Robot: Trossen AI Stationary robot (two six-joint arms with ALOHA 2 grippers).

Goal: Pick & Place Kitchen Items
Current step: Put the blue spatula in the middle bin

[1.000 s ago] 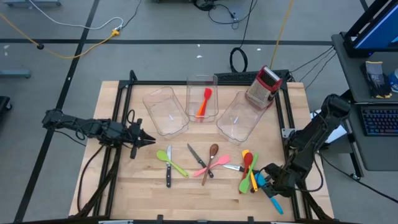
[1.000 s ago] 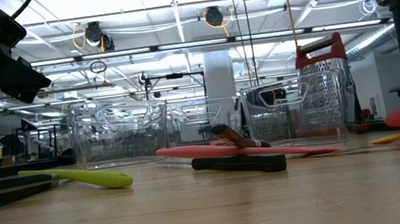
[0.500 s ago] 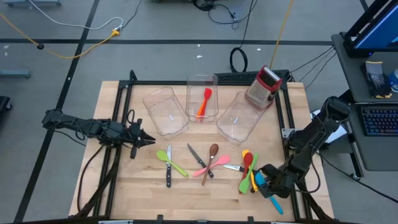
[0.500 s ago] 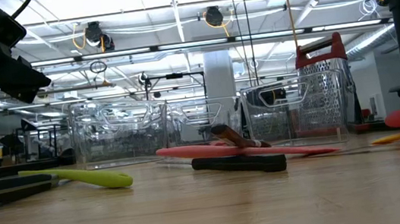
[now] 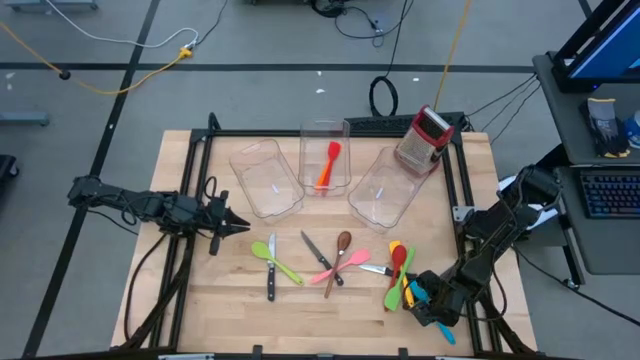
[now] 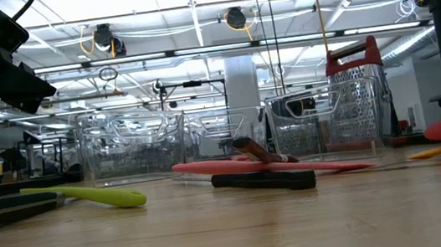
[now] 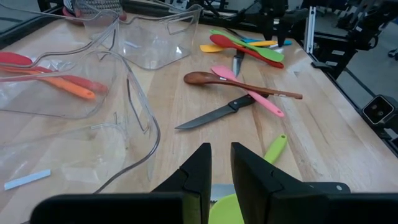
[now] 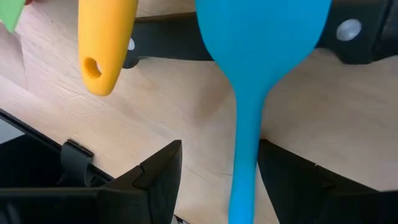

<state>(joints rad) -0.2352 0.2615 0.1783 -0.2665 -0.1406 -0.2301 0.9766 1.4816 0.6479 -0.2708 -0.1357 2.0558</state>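
Overhead: left claw (image 5: 238,226) hovers near the table's (image 5: 330,305) left edge, beside a clear bin (image 5: 268,178); right claw (image 5: 428,303) low at the right front corner, over the blue spoon (image 5: 441,327). Utensils lie scattered along the front half; an orange spatula (image 5: 328,166) sits in the middle bin.

Low view: green spoon (image 6: 99,195) flat on the table, grater (image 6: 358,98) upright behind.

Left wrist: fingers (image 7: 201,167) nearly pressed together, pinching nothing; knife (image 7: 216,113) and brown spoon (image 7: 239,85) ahead.

Right wrist: fingers (image 8: 163,171) spread on either side of the blue spoon's handle, not touching it; yellow handle (image 8: 104,42) just beside.
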